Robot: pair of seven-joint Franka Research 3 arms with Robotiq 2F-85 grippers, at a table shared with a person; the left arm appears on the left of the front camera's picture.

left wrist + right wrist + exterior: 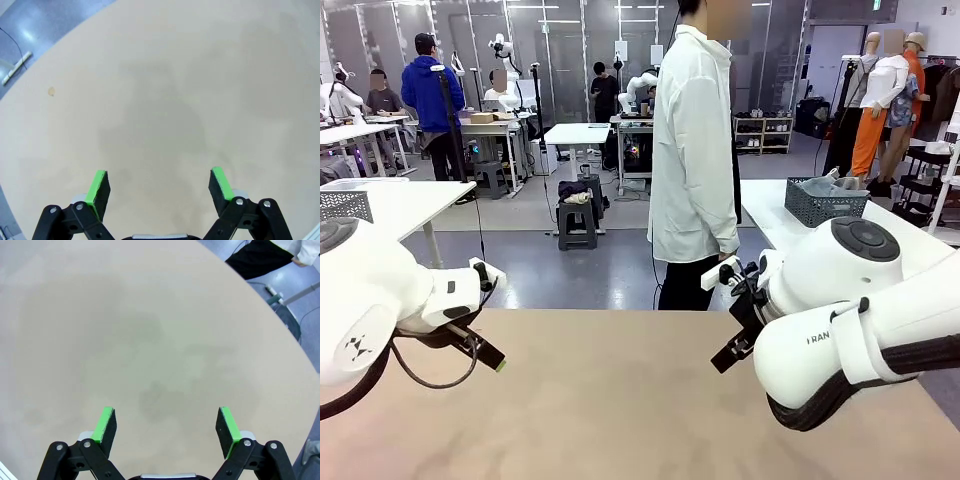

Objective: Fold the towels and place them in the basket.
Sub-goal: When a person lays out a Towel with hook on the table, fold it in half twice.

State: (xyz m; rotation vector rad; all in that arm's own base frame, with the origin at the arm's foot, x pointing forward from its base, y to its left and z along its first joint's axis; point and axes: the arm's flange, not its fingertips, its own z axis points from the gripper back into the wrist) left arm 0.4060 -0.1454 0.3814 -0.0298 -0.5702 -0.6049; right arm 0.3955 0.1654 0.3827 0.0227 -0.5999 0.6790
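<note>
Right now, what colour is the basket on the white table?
The basket is dark grey, with mesh sides; the front view shows it best.

2 white rounded arms (840, 300) w/ black cables (420, 384), black grippers (159, 172), green pads (95, 187), silver screws (239, 202)

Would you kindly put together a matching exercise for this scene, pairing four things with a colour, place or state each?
Things:
1 left gripper
2 basket
3 person
4 table

Descriptions:
A tan surface
B open, holding nothing
C standing at the far side, in white
D dark grey, on the white side table at the right

Pairs: 1-B, 2-D, 3-C, 4-A
</note>
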